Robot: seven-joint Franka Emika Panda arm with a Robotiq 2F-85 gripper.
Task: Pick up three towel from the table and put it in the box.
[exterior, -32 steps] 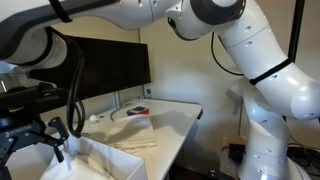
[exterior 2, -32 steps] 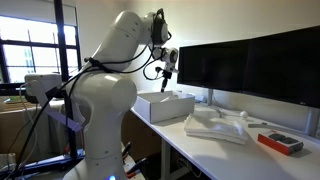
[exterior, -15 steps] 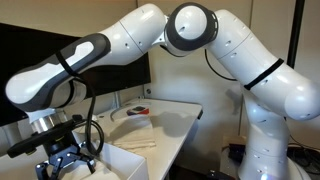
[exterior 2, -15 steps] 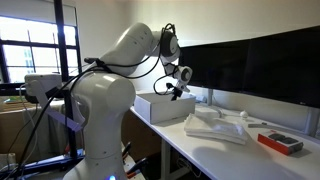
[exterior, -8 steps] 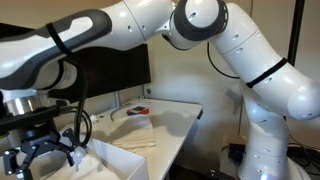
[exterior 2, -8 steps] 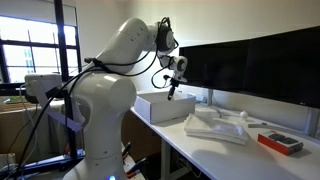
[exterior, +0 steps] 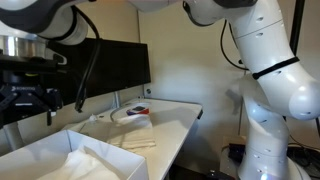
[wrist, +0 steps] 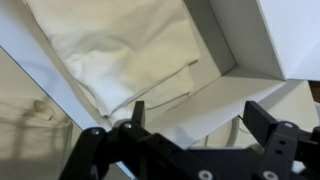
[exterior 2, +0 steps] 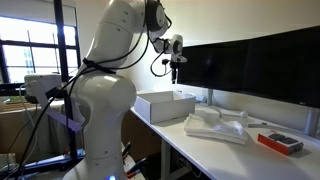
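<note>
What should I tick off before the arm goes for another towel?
1. Pincer open, nothing held: ok. The jaws stand wide apart and empty.
2. Pincer clear of the large white open-topped box: ok. It hangs above the rim.
3. Towel delivered: ok. A cream folded cloth towel lies inside the box. Whether there is more than one: cannot tell.
4. Towels to fetch: ok. A pile of cream cloth towels lies on the long white table.
5. Number of towels in that pile: cannot tell.
</note>
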